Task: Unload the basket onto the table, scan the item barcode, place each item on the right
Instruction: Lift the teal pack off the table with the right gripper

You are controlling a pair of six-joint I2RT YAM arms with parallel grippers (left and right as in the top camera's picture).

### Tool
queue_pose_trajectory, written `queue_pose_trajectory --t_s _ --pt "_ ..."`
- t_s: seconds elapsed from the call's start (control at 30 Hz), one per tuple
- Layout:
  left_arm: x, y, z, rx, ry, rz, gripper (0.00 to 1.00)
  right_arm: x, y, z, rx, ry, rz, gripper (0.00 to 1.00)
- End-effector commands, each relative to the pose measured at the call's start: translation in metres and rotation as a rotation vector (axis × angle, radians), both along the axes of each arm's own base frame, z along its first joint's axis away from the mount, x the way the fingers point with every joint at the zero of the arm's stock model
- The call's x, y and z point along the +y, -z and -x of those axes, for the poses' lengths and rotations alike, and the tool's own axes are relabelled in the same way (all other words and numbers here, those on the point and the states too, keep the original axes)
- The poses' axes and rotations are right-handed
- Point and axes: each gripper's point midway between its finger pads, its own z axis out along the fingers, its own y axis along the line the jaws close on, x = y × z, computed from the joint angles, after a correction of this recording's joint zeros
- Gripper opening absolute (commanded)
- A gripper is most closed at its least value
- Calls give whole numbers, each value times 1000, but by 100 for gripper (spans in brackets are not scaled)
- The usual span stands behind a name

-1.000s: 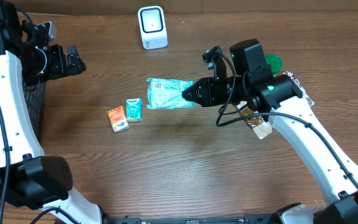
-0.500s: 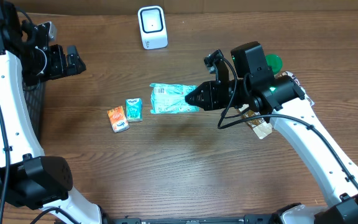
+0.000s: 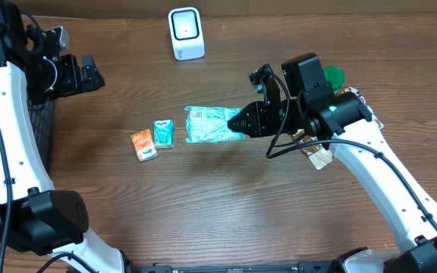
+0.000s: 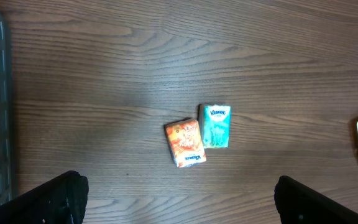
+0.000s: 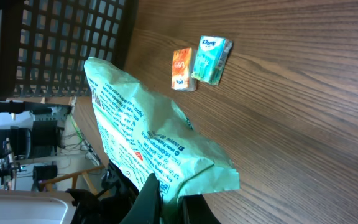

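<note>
A pale green snack packet (image 3: 211,123) hangs above the middle of the table, with my right gripper (image 3: 243,121) shut on its right end. A white barcode patch (image 3: 196,114) shows at the packet's left end, facing up. In the right wrist view the packet (image 5: 148,134) rises from my right gripper (image 5: 174,202), printed side toward the camera. The white scanner (image 3: 186,32) stands at the back of the table, well apart from the packet. My left gripper (image 3: 89,73) is open and empty at the far left; its fingers (image 4: 61,196) stand wide above bare wood.
An orange tissue pack (image 3: 143,145) and a teal Kleenex pack (image 3: 163,133) lie side by side left of the packet. A dark mesh basket (image 3: 44,121) stands at the left edge. A green item (image 3: 332,76) and wrapped snacks (image 3: 315,153) lie behind the right arm.
My right gripper has carried the green packet slightly to the right and turned it a little. The left arm has not moved.
</note>
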Motion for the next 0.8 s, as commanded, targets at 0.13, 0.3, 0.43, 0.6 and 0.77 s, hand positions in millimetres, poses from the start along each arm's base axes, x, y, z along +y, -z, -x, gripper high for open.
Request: queue_pose_trajectory --t_s 0.13,0.3,0.43,0.6,0.77 --pt "2 -3 -1 -15 11 -11 100 -6 -10 -8 -82 32 35 4" --pt "2 -3 -1 -15 11 -11 100 -7 -8 -10 -88 41 46 4" --pt "2 -3 -1 -15 11 -11 99 -8 -8 -11 -90 46 52 4" --pt "2 -3 -1 -15 11 -11 100 -8 -8 -10 -87 47 50 4" --pt "2 -3 -1 -15 11 -11 99 -4 -12 -7 -78 27 17 4"
